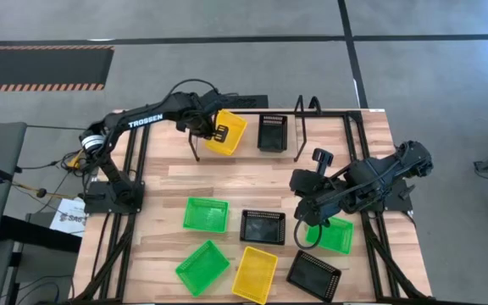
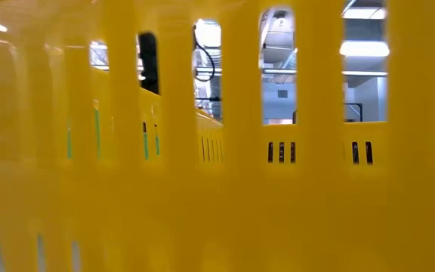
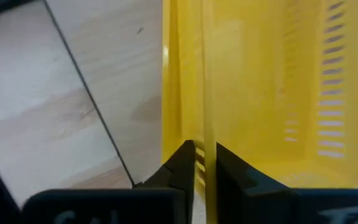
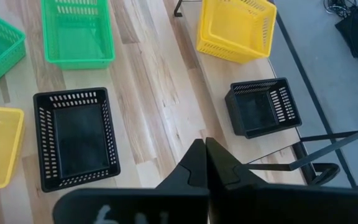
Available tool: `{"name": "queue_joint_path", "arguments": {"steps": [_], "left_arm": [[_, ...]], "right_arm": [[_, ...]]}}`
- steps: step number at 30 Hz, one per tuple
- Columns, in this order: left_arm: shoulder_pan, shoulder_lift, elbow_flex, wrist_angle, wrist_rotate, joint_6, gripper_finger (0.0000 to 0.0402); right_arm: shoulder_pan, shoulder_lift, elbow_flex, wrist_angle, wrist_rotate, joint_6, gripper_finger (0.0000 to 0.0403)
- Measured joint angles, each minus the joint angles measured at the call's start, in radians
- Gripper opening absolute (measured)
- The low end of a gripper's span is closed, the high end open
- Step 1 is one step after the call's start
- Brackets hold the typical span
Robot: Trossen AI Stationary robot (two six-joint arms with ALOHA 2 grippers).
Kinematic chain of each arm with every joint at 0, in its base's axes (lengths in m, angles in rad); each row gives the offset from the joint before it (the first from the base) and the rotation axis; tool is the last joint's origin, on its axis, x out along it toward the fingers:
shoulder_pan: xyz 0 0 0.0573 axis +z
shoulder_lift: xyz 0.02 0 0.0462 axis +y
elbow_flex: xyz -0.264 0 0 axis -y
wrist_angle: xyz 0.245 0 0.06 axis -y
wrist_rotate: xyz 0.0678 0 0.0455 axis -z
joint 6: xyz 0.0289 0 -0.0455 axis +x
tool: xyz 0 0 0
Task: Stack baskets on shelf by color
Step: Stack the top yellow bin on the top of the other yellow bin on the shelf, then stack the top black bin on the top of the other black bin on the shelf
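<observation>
- Yellow basket (image 1: 226, 132) at far left of shelf (image 1: 303, 129), tilted, one wall pinched in left tool (image 3: 203, 163); fingers nearly together on thin rim, possibly just starting to let go.
- Step in hand, judged: placing second yellow basket on shelf; black basket (image 1: 273, 133) already sits just beside it in middle slot.
- Next move likely needs: levelling basket into yellow one beneath, opening fingers fully, backing off without dragging it.
- Right tool (image 4: 205, 163) shut, empty, hovering over near-right part of surface (image 1: 168, 182), above green basket (image 1: 335, 235).
- Left on wooden plank surface: two more green (image 1: 206, 214) (image 1: 202, 267), one yellow (image 1: 254, 274), two black (image 1: 263, 226) (image 1: 314, 274).
- Low view blocked by yellow mesh wall right at lens; ceiling lights seen through slots.
- Grey floor around, hazard-striped mat (image 1: 41, 66) far left, cables and papers by left arm base.
</observation>
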Motion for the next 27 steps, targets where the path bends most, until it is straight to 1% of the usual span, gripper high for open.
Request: {"name": "queue_joint_path", "arguments": {"steps": [4,9,13,16,18,21,25,27], "left_arm": [[0.0,-0.001,0.039,-0.028,-0.002,0.045,0.0063],[0.0,-0.002,0.061,-0.051,-0.019,0.048,0.0098],[0.0,-0.002,0.061,-0.064,-0.02,0.049,0.0114],[0.0,-0.002,0.062,-0.064,-0.009,0.047,0.0116],[0.0,-0.003,0.062,-0.064,0.029,0.044,0.011],[-0.021,-0.012,0.062,-0.064,0.069,0.061,0.0087],[-0.089,-0.055,0.062,-0.093,0.078,0.099,0.0039],[-0.134,-0.091,0.063,-0.121,0.068,0.108,0.0018]], "right_arm": [[0.0,0.0,0.0,0.0,-0.002,0.0,0.0001],[0.007,0.0,0.0,0.0,-0.002,0.0,0.0001],[0.014,0.0,0.0,0.0,-0.003,0.0,0.0001],[0.014,0.0,0.0,0.0,-0.003,0.0,0.0001],[0.014,0.0,0.0,0.0,-0.002,0.0,0.0001],[0.013,0.0,0.0,0.0,-0.003,-0.004,0.0001],[0.014,0.0,0.0,0.0,-0.006,0.037,0.0002],[0.014,0.0,0.0,0.0,-0.026,0.054,0.0007]]}}
